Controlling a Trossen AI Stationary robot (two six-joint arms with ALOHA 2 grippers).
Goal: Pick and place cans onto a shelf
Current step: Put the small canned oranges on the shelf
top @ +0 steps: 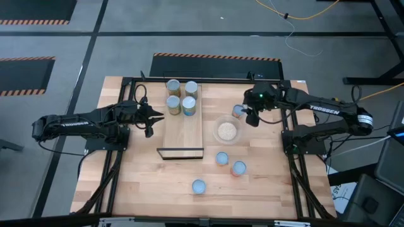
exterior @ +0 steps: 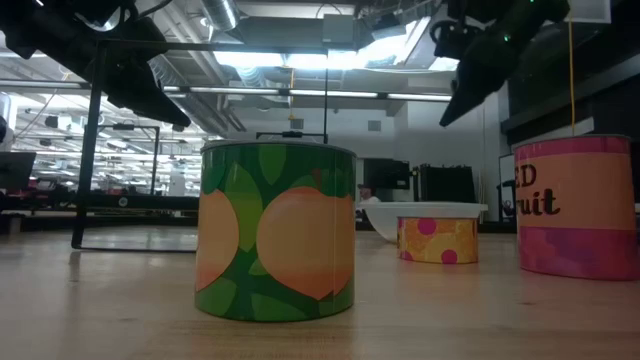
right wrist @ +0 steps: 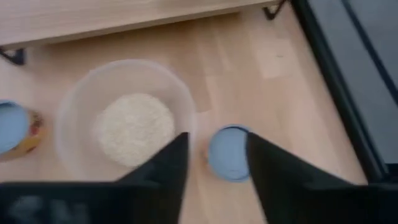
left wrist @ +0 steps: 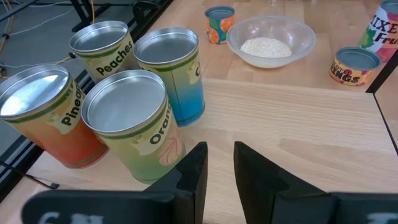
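Four cans (top: 181, 96) stand upright on the far end of the light-wood shelf (top: 184, 132); they also show in the left wrist view (left wrist: 124, 106). My left gripper (top: 158, 118) hangs at the shelf's left edge, just near of them, narrowly open and empty (left wrist: 219, 165). My right gripper (top: 250, 118) is open above a blue-topped orange can (top: 238, 111) that stands on the table beside the clear bowl (top: 227, 131). In the right wrist view its fingers (right wrist: 214, 155) stand on either side of that can's top (right wrist: 228, 152), clear of it.
Three more cans stand on the table's near part: a yellow one (top: 221, 158), a pink one (top: 238, 168) and a green one (top: 199, 186), which is nearest in the low view (exterior: 277, 230). The shelf's black frame (top: 180, 152) is at its near end. The shelf's middle is bare.
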